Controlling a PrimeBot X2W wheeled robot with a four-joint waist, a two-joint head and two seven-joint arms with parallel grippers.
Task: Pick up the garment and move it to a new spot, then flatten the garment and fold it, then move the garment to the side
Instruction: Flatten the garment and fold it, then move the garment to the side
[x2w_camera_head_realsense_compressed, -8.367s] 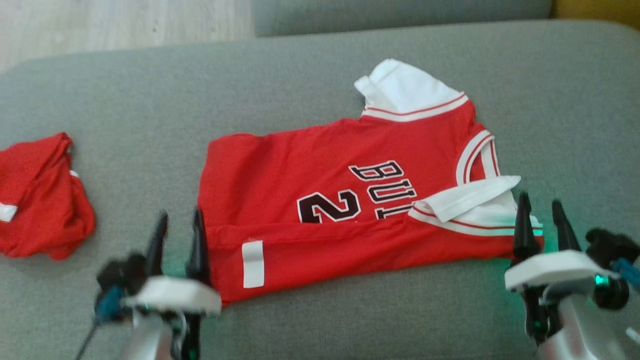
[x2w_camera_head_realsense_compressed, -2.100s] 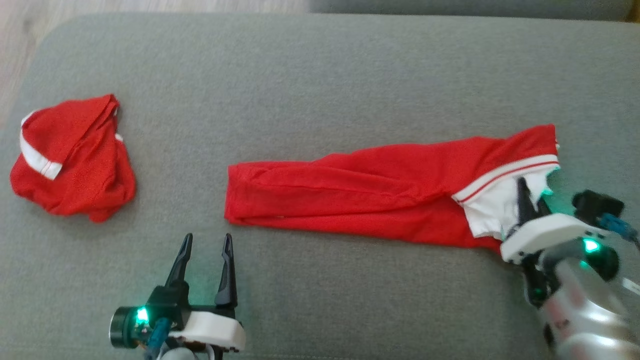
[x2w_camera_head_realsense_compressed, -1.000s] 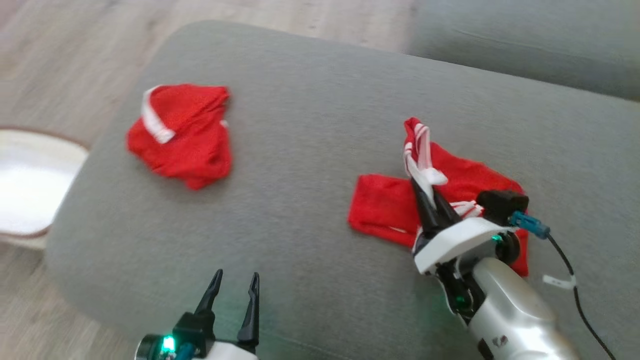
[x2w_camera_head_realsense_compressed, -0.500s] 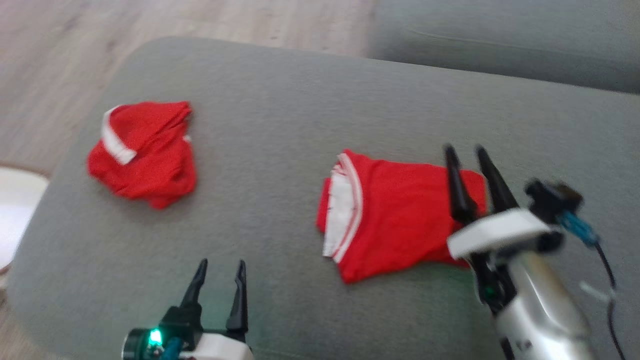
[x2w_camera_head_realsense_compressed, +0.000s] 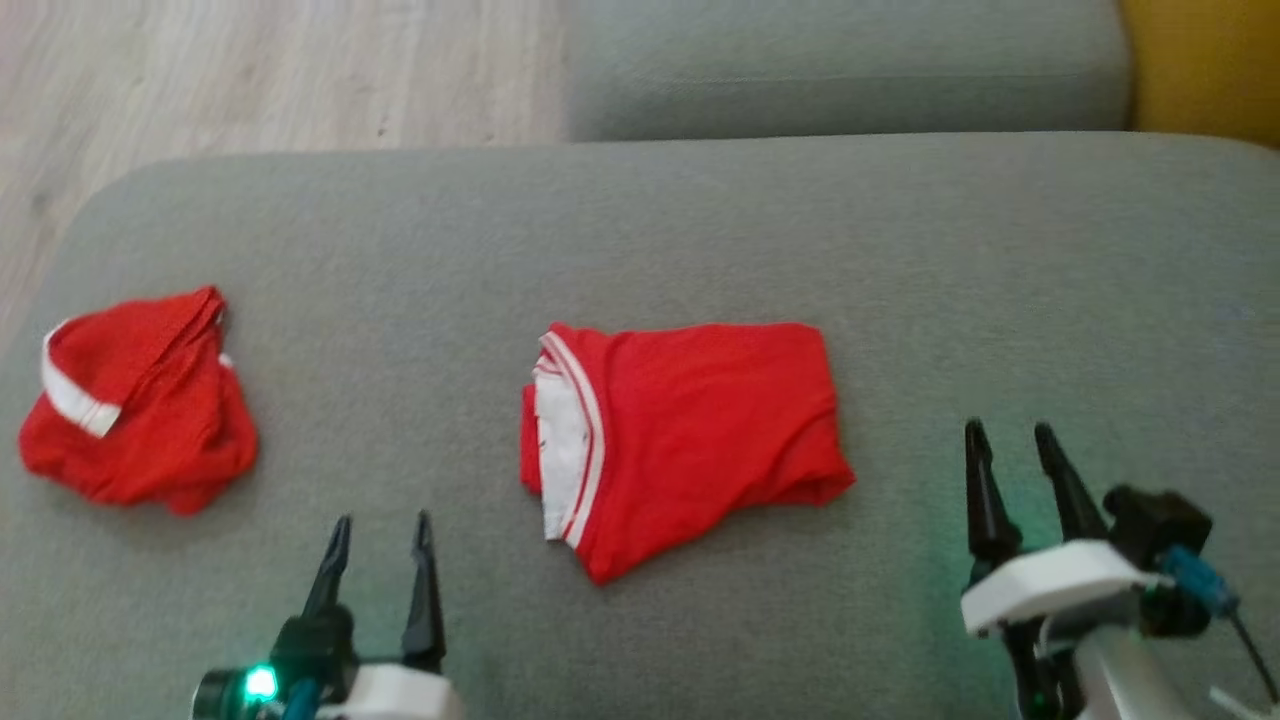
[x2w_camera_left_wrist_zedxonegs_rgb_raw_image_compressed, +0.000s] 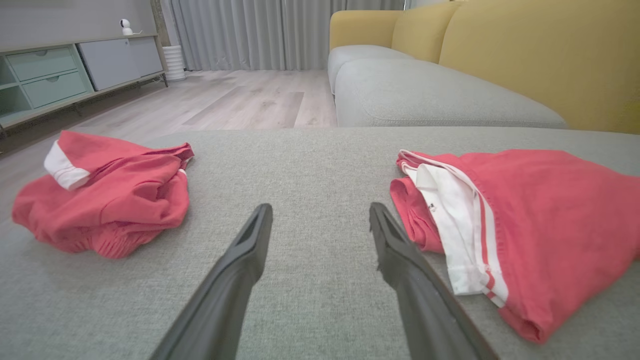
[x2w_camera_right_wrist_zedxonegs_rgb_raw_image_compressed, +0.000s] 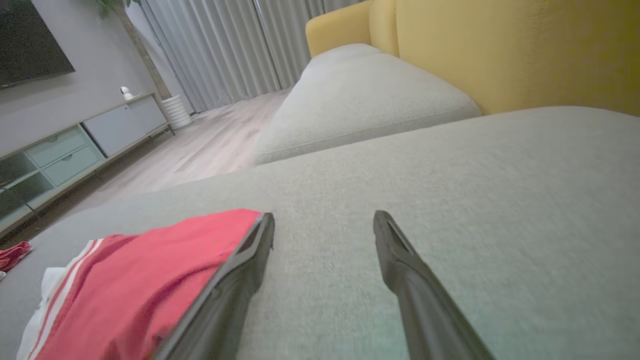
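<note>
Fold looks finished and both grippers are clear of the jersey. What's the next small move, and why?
Probably slide the right gripper left to the right edge of the folded red jersey and close on it. The jersey lies folded on the grey cushion, and the right gripper and left gripper stand open and apart from it, so only moving it aside seems left.

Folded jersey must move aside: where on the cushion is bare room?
Bare cushion lies right of the folded jersey, past the right end effector, and along the far edge. A gap separates jersey and crumpled red garment, which crowds the left end.
</note>
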